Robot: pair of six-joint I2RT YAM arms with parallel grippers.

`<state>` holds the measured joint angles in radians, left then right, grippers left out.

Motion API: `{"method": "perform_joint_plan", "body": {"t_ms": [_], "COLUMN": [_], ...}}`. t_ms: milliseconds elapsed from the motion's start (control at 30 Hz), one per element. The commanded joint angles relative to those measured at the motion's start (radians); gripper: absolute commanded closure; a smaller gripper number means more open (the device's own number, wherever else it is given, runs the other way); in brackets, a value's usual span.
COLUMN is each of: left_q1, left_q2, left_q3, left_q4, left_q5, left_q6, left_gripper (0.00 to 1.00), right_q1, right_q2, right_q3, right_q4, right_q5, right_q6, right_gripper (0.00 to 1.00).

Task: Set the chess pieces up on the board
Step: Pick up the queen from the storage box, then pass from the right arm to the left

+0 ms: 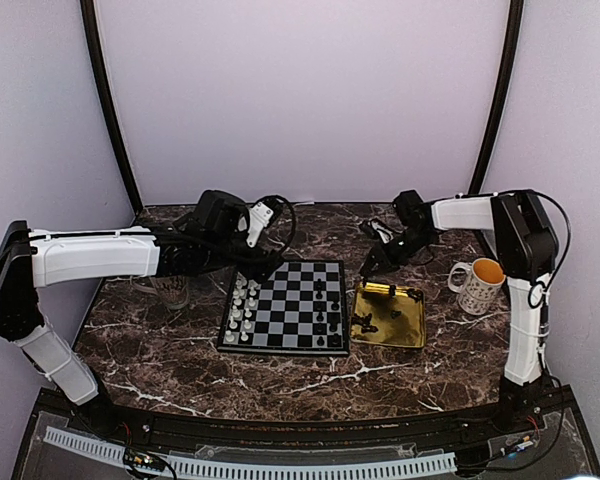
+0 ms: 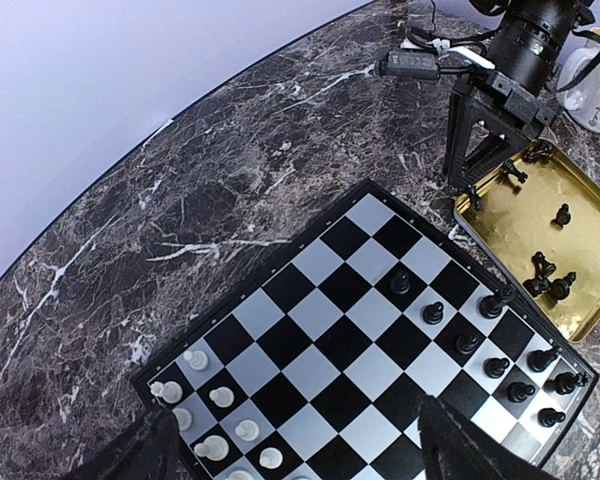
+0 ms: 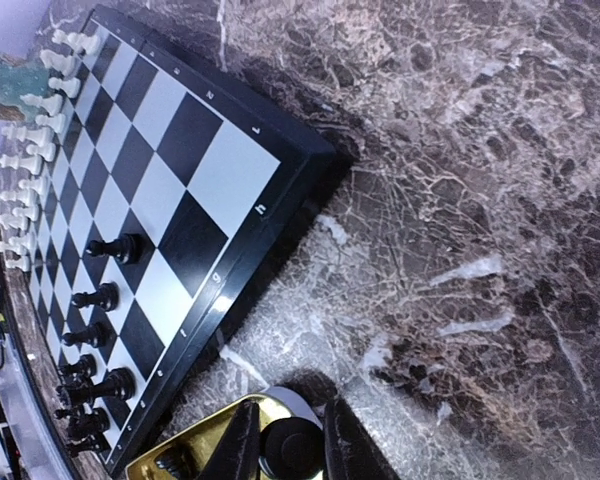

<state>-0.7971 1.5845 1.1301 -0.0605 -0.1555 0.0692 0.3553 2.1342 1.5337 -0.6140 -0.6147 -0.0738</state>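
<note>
The board [image 1: 285, 300] lies mid-table, its pale chess pieces [image 1: 242, 305] along the left side and black ones [image 1: 332, 315] along the right. More black pieces [image 2: 550, 275] lie in the gold tray [image 1: 405, 325]. My right gripper [image 3: 288, 415] reaches down into the tray's far left corner. It is shut on a black chess piece [image 3: 292, 452], one finger pressing on each side. My left gripper [image 2: 295, 445] hovers open over the board's pale-piece side, nothing between its fingers.
A white and orange mug [image 1: 478, 285] stands right of the tray. A glass [image 1: 170, 290] sits under the left arm, left of the board. Dark marble table runs to the curved back wall.
</note>
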Motion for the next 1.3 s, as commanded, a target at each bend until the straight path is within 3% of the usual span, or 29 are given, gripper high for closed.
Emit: {"method": "perform_joint_plan", "body": {"t_ms": [0, 133, 333, 567, 767, 967, 1267], "left_q1": [-0.025, -0.142, -0.272, -0.312, -0.317, -0.317, -0.317], "left_q2": [-0.017, -0.059, -0.018, 0.127, 0.281, 0.380, 0.445], "left_q3": [-0.011, -0.099, -0.109, -0.126, 0.001, 0.082, 0.126], "left_q4": [0.056, 0.261, 0.419, 0.776, 0.826, 0.817, 0.836], "left_q5": [0.053, -0.001, -0.124, -0.042, -0.008, -0.004, -0.067], "left_q6": [0.035, 0.169, 0.336, 0.478, 0.542, 0.560, 0.543], "left_gripper": [0.18, 0.21, 0.29, 0.33, 0.35, 0.39, 0.52], "right_q1": [-0.046, -0.073, -0.072, -0.067, -0.062, -0.053, -0.044], "right_q2": [-0.118, -0.209, -0.294, -0.329, -0.347, -0.361, -0.371], "right_q3": [-0.059, -0.130, -0.258, -0.389, -0.516, -0.521, -0.532], "right_q4": [0.075, 0.147, 0.299, 0.509, 0.797, 0.802, 0.815], "right_q5": [-0.140, -0.276, -0.509, -0.685, -0.724, -0.726, -0.726], "right_q6": [0.060, 0.143, 0.318, 0.561, 0.804, 0.813, 0.824], "right_gripper": [0.86, 0.86, 0.84, 0.84, 0.84, 0.83, 0.81]}}
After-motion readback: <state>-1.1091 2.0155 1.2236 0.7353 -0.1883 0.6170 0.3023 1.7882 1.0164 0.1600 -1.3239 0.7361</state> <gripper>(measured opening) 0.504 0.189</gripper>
